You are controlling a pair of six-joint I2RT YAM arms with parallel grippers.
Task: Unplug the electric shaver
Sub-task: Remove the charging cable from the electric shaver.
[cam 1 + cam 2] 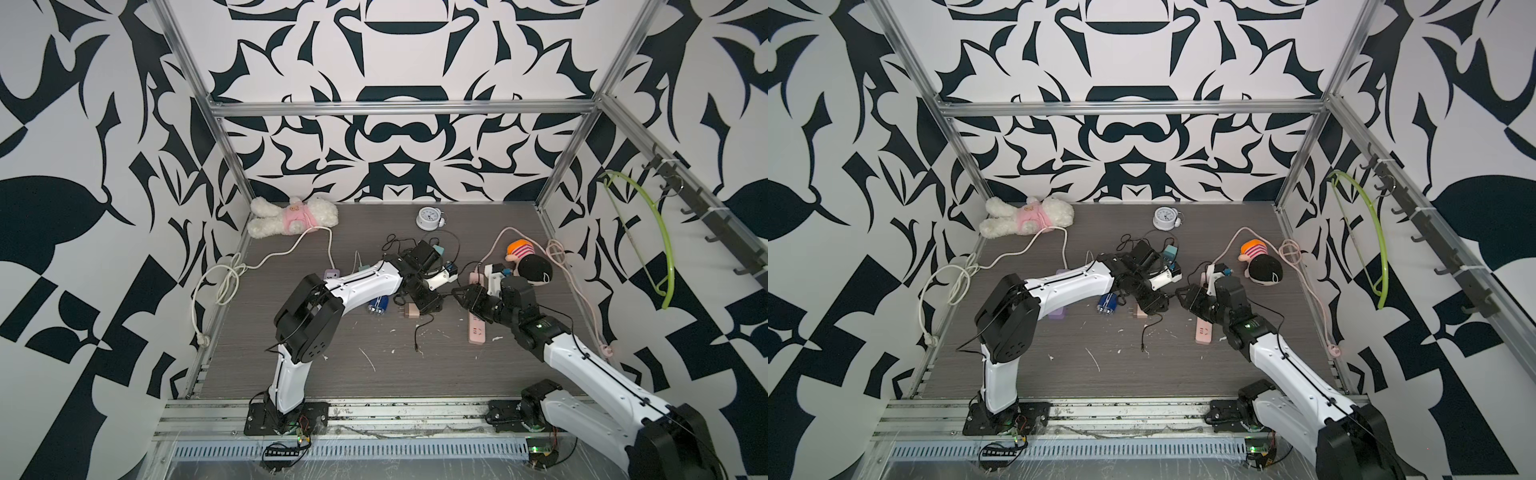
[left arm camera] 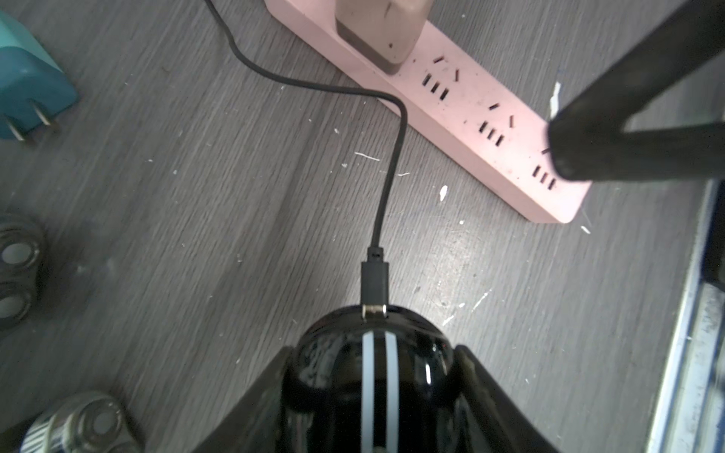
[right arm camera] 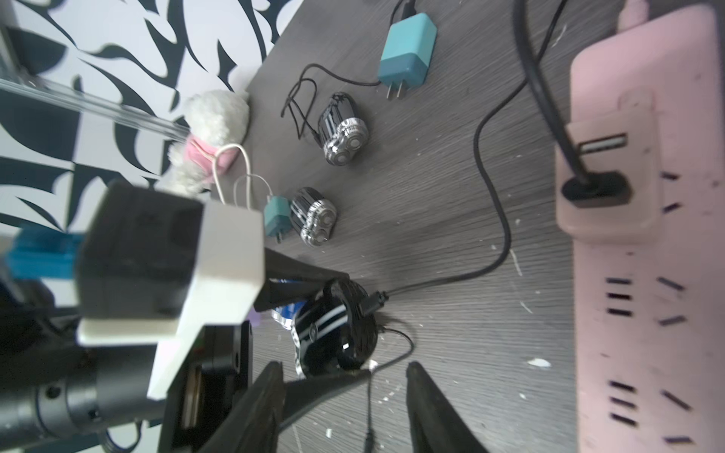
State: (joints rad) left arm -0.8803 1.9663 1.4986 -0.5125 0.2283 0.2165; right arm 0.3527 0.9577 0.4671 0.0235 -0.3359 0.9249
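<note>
Near the middle of the tabletop, just beside the long pink power strip (image 2: 470, 110), the left gripper (image 2: 374, 353) is clamped on the rounded sides of the glossy black electric shaver with white stripes (image 2: 353, 392). Whether the shaver touches the tabletop cannot be told. The small black cable plug (image 2: 374, 280) is seated in the shaver's end. Its black cable (image 2: 396, 157) runs to the beige adapter (image 2: 376, 31) plugged into the strip.

The right gripper (image 3: 343, 368) stands near the plug with jaws apart, holding nothing.

Hazards noted:
- A thin loose black lead (image 3: 368, 412) lies on the tabletop beyond the right fingers. Closing down there could catch it instead of the plug.
- Pinching the cable and not the plug body would strain the joint.
- A pull off the plug's axis could bend the connector.
- The shaver's slick shell may slip in the left gripper under the pull.
- Tension may drag the strip, as the adapter is plugged in.
</note>
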